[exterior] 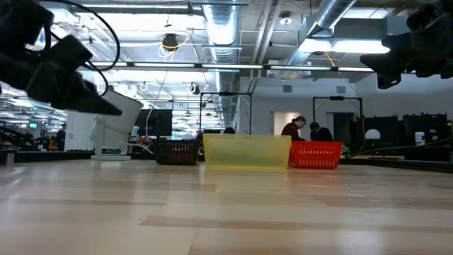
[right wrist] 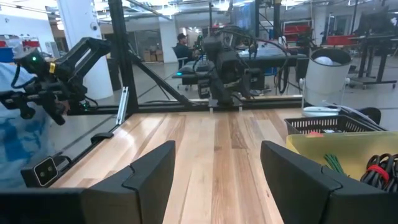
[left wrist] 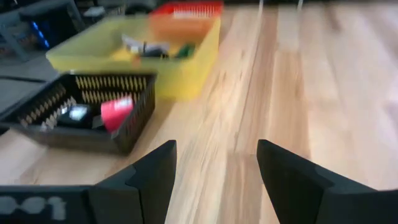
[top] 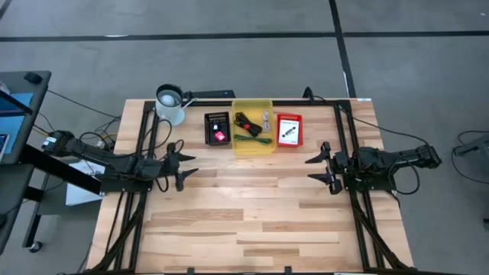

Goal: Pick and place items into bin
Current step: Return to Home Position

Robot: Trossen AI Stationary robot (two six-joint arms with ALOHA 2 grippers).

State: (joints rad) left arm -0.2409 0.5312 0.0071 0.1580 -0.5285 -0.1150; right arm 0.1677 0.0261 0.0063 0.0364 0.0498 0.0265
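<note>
A yellow bin (top: 252,145) stands at the table's far middle. In it lie a black coiled cable (top: 246,122), a green bundled cable (top: 254,139) and a small silver-grey part (top: 265,120). Left of it, a black basket (top: 218,128) holds a pink-red piece (top: 220,136). Right of it, a red basket (top: 288,130) holds a white-and-black piece (top: 288,131). My left gripper (top: 183,162) hovers open over the table's left side, and my right gripper (top: 315,168) hovers open over the right side. Both are nearer than the bins. The right wrist view shows the green (right wrist: 336,163) and black cables in the bin.
A white cup-like thing (top: 170,103) stands at the far left corner. Dark frame rails (top: 145,130) run along the table's left, right and far sides. Bare wood (top: 252,206) lies between the grippers and toward the near edge. People sit in the room behind (exterior: 301,129).
</note>
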